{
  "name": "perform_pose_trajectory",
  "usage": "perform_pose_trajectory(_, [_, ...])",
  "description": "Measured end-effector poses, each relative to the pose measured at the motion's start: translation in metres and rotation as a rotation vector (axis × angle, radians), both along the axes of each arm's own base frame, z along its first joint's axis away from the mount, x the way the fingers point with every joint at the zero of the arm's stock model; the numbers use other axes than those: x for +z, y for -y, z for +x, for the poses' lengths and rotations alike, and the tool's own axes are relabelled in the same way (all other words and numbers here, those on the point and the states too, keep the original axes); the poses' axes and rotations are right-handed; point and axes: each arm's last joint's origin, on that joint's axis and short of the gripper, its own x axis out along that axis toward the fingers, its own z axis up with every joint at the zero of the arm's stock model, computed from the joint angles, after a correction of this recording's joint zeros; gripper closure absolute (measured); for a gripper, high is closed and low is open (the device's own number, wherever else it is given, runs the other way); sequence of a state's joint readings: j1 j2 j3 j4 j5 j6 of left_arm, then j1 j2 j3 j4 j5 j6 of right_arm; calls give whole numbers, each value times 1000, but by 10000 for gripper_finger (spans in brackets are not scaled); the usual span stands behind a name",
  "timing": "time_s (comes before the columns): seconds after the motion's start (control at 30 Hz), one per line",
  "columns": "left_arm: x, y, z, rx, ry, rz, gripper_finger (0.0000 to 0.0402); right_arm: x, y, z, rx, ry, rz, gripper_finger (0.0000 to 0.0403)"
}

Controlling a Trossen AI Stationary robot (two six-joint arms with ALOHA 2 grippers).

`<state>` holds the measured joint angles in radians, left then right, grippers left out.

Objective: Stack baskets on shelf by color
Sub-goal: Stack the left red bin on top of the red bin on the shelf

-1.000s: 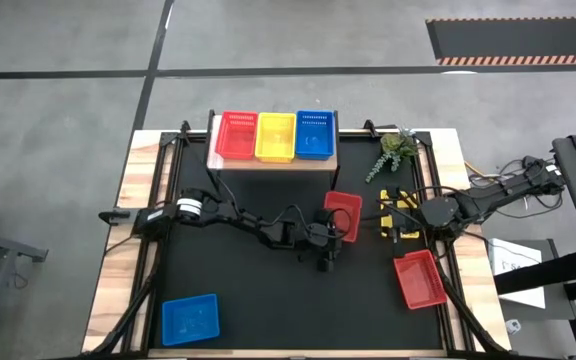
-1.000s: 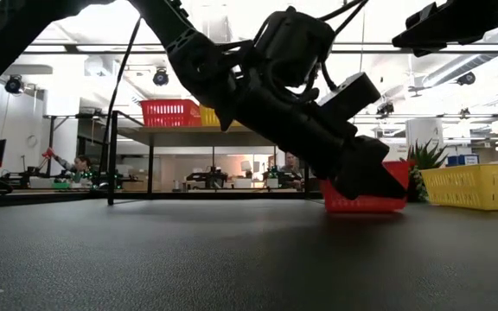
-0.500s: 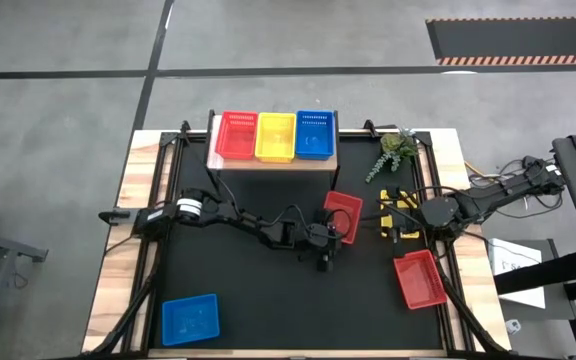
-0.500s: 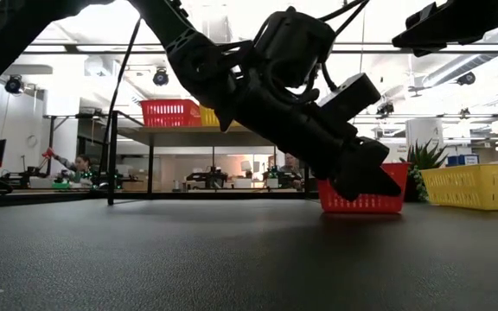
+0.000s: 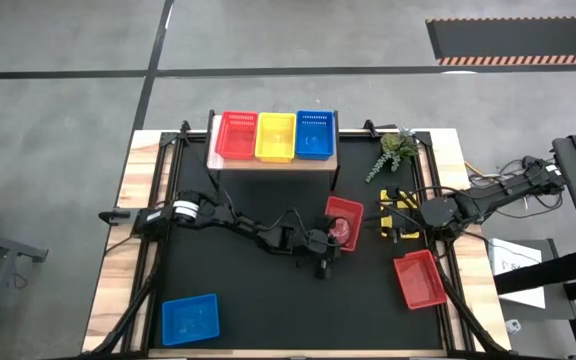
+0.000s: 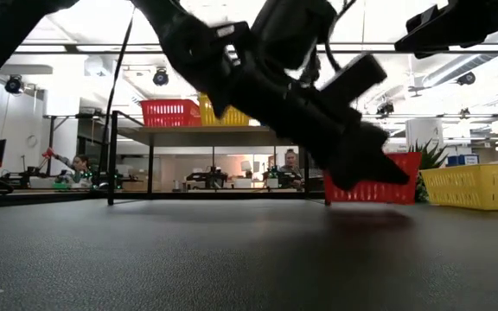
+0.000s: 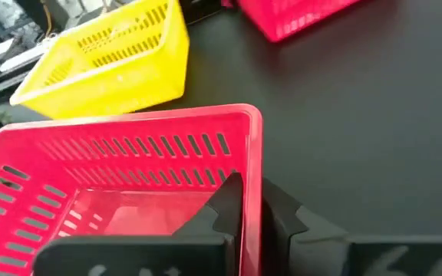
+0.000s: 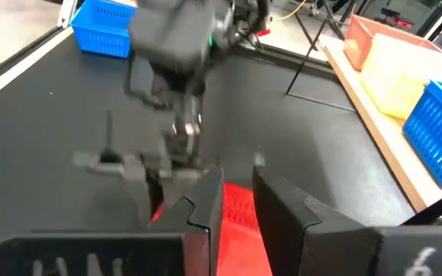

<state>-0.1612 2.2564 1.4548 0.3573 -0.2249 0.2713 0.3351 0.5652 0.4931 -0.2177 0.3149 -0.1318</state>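
Observation:
A red basket (image 5: 342, 220) hangs just above the black table near its middle, with my left gripper (image 7: 253, 222) shut on it; the low view shows the same red basket (image 6: 379, 180). My right gripper (image 5: 400, 216) is raised over a yellow basket (image 6: 481, 186) that rests on its base at the table's right. Its fingers (image 8: 206, 215) stand apart with nothing between them. The shelf (image 5: 326, 160) at the far edge carries a red, a yellow and a blue basket side by side. My left gripper pinches one side wall of the red basket (image 7: 250, 188) close to a corner. One finger (image 7: 229, 203) is inside the basket and the other (image 7: 282, 218) outside. The fingers slant down from the table's left. The basket is lifted clear of the table, roughly level.
A second red basket (image 5: 420, 278) lies at the near right and a blue basket (image 5: 190, 318) at the near left. A small green plant (image 5: 396, 150) stands at the far right, beside the shelf. Bare black table lies between the arms and the near edge.
My left gripper has shut on the red basket's wall and risen a little. The basket, which stood on the table half a second ago, now hangs just clear of it and has shifted slightly toward the near edge.

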Motion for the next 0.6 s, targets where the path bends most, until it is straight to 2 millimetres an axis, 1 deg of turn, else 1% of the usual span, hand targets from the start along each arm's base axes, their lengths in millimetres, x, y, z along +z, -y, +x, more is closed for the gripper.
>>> perform_pose_trajectory(0.37, [52,10,-21,-35,-73,80,398,-1,0,-1,1,-12,-8,339])
perform_pose_trajectory(0.53, [65,15,-30,-53,-119,144,398,-2,0,-1,1,-12,-7,339])
perform_pose_trajectory(0.6, [74,15,-34,-58,-115,151,398,-1,0,0,1,-10,-5,339])
